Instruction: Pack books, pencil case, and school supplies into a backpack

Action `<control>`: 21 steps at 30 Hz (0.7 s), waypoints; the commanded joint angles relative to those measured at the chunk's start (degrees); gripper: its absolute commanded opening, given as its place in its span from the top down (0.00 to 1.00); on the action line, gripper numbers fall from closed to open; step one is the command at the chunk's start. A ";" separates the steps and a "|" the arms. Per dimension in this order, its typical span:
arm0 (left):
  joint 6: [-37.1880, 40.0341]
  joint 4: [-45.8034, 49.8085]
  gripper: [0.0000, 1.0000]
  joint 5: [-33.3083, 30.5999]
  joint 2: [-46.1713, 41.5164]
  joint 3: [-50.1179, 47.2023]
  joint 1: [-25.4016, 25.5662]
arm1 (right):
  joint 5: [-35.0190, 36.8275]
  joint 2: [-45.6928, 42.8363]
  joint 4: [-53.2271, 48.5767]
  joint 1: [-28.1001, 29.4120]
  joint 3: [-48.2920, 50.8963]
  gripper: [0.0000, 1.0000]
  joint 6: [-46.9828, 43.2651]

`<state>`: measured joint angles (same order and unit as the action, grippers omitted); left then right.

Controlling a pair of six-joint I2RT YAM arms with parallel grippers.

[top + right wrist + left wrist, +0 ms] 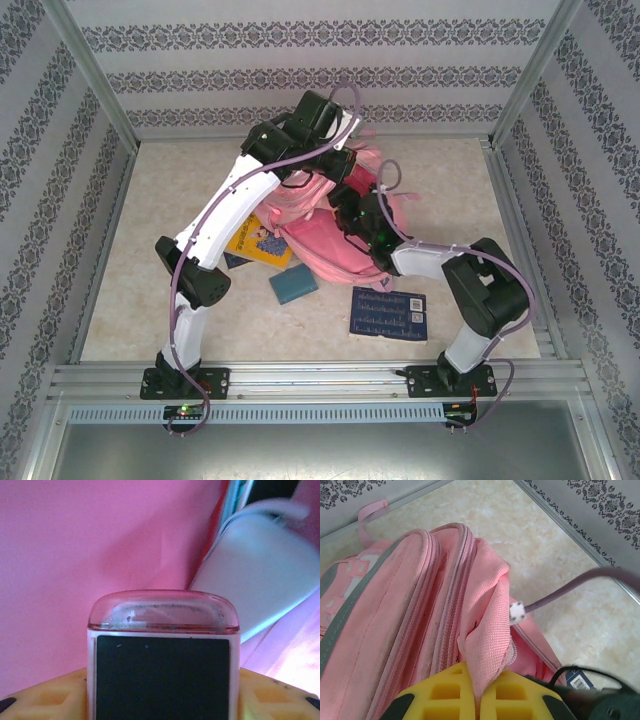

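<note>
The pink backpack (322, 240) lies in the middle of the table. My left gripper (480, 680) is shut on a fold of the backpack's (410, 610) pink fabric at its opening, and sits at the bag's far side (335, 175). My right gripper (162, 692) is shut on a small pink boxy object (162, 655) with a black face and a clear pink cap; it reaches into the bag (358, 215), pink lining all around. A pale rounded case (260, 565) lies inside to the right. On the table lie a yellow book (258, 243), a teal book (293, 285) and a navy book (388, 313).
A corner of another navy book (235, 261) peeks out under the yellow one. Metal frame rails (310, 378) border the table, with patterned walls (300, 75) beyond. My right arm's purple cable (570, 587) hangs over the bag's right side.
</note>
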<state>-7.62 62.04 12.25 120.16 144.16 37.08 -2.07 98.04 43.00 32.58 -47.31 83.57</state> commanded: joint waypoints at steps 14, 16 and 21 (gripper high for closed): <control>-7.53 -10.68 1.00 6.71 2.66 5.48 -0.74 | -3.85 31.64 20.91 5.26 -22.91 0.49 3.34; -7.01 -10.28 1.00 6.38 2.79 5.32 -0.86 | -4.02 30.80 22.05 4.90 -20.97 0.33 1.08; -6.72 -10.02 1.00 6.99 3.39 4.47 -2.38 | -5.38 22.89 19.15 3.94 -13.50 0.15 -7.95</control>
<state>-13.56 57.95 16.49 123.72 146.52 35.51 -5.43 125.82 60.05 36.97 -63.90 83.07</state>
